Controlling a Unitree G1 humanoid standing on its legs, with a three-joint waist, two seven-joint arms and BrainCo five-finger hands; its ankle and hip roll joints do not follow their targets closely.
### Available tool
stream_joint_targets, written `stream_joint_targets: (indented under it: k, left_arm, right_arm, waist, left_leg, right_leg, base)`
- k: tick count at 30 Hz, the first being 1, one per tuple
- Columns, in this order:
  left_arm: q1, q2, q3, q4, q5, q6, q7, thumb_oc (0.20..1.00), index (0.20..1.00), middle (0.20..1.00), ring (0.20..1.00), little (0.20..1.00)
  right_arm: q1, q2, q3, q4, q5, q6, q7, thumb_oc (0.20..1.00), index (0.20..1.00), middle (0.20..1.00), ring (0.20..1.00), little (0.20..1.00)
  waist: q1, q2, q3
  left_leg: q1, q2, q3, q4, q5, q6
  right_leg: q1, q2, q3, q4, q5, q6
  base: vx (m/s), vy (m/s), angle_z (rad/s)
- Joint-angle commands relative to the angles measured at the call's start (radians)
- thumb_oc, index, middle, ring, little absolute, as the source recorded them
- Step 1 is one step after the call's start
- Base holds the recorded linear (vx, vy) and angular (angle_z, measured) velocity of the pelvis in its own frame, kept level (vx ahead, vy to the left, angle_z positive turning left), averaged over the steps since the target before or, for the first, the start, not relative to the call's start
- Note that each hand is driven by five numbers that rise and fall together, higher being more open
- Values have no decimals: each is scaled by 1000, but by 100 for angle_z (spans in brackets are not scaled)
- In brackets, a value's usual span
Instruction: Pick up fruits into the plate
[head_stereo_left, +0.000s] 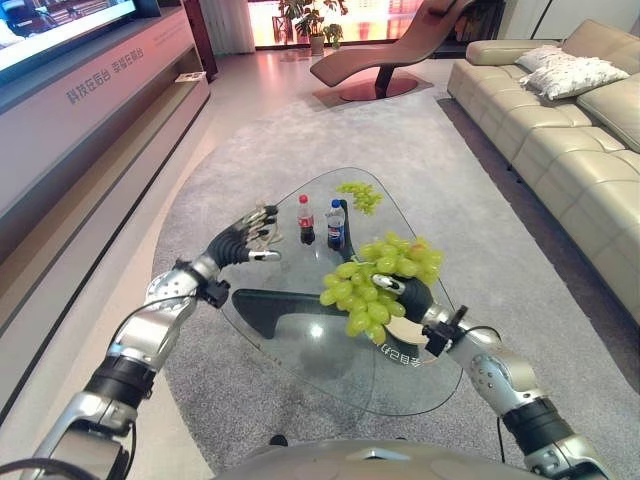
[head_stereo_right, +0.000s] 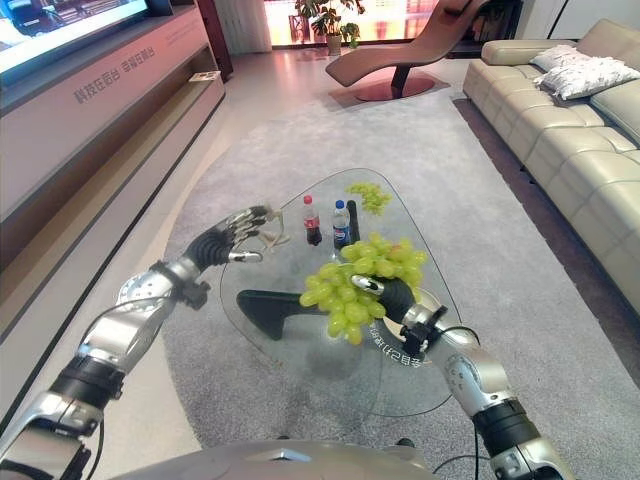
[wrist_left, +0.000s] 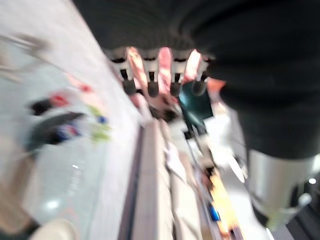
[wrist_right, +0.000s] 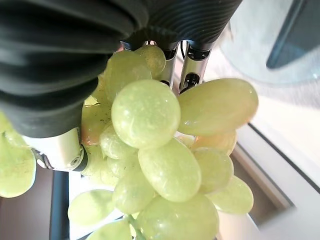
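Note:
My right hand (head_stereo_left: 412, 298) is shut on a big bunch of green grapes (head_stereo_left: 375, 285), held above the near right part of the glass table (head_stereo_left: 300, 350). In the right wrist view the grapes (wrist_right: 160, 165) hang against the fingers (wrist_right: 192, 65). A pale plate (head_stereo_left: 404, 330) lies on the glass just under that hand, mostly hidden by it. A second, smaller bunch of grapes (head_stereo_left: 360, 195) rests at the table's far end. My left hand (head_stereo_left: 245, 240) hovers over the table's left edge with relaxed fingers, holding nothing.
Two small bottles stand mid-table: a cola bottle (head_stereo_left: 306, 220) and a blue-labelled one (head_stereo_left: 336, 225). The table's dark base (head_stereo_left: 280, 305) shows through the glass. A beige sofa (head_stereo_left: 570, 130) runs along the right, a long TV cabinet (head_stereo_left: 80, 130) along the left.

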Motion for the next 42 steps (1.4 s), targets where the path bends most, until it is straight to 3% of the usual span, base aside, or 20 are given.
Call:
stream_joint_targets:
  k: [1, 7, 10, 17, 21, 27, 36, 42]
  left_arm:
    - [-34, 6, 83, 56, 38, -75, 92, 1000, 1000, 1000, 1000, 1000]
    - [66, -33, 128, 171, 93, -90, 203, 1000, 1000, 1000, 1000, 1000]
    - [66, -68, 100, 267, 77, -105, 269, 1000, 1000, 1000, 1000, 1000]
    - [-17, -124, 20, 462, 31, -155, 342, 1000, 1000, 1000, 1000, 1000]
    - [-57, -135, -14, 523, 11, -178, 366, 1000, 1000, 1000, 1000, 1000]
    - [-113, -143, -66, 577, -14, -155, 358, 1000, 1000, 1000, 1000, 1000]
    - [-157, -141, -114, 606, -12, -105, 368, 1000, 1000, 1000, 1000, 1000]
    - [-159, -161, -145, 610, -17, -108, 370, 1000, 1000, 1000, 1000, 1000]
  right_arm:
    - [-51, 26, -89, -32, -47, -144, -71, 200, 200, 200, 200, 200]
    - [-26, -5, -168, 30, -206, -245, -256, 200, 200, 200, 200, 200]
    - [-67, -43, -184, 92, -263, -295, -377, 200, 200, 200, 200, 200]
    - [-222, -130, -167, 240, -297, -349, -533, 200, 200, 200, 200, 200]
    - [-323, -162, -141, 324, -316, -350, -593, 200, 200, 200, 200, 200]
    - [-493, -217, -102, 448, -321, -318, -636, 200, 200, 200, 200, 200]
    - [-635, -257, -47, 545, -319, -251, -678, 200, 200, 200, 200, 200]
    - [-692, -247, -19, 598, -319, -219, -694, 200, 200, 200, 200, 200]
  waist:
    - [5, -22, 51]
    - [-3, -19, 96]
    - [-2, -14, 143]
    - [1, -4, 277]
    - [8, 2, 350]
    - [17, 13, 443]
    - [35, 21, 444]
    - [43, 38, 444]
  left_leg:
    - [96, -51, 58, 8, -158, 39]
    - [73, -45, 59, 15, -155, 34]
    - [31, -42, 52, 28, -149, 32]
    - [-80, -47, 33, 64, -137, 31]
    - [-142, -52, 19, 84, -128, 31]
    - [-233, -57, 6, 94, -100, 28]
    - [-392, -76, -5, 125, -80, 37]
    - [-464, -94, -12, 157, -82, 46]
  right_leg:
    - [66, 6, 5, 11, -102, -10]
    - [38, 8, 13, 16, -102, -13]
    - [-10, 10, 20, 30, -98, -15]
    - [-117, 20, 37, 67, -90, -22]
    - [-175, 24, 37, 83, -80, -29]
    - [-275, 28, 26, 109, -60, -37]
    - [-456, 26, 12, 172, -48, -37]
    - [-538, 20, 8, 214, -53, -41]
  base:
    - [0, 0, 0]
    - [-10, -18, -3]
    - [-144, -50, -5]
    - [-197, -71, -2]
    - [-162, -84, -3]
    - [-132, -40, 1]
    - [-18, -8, -1]
    - [-3, 13, 0]
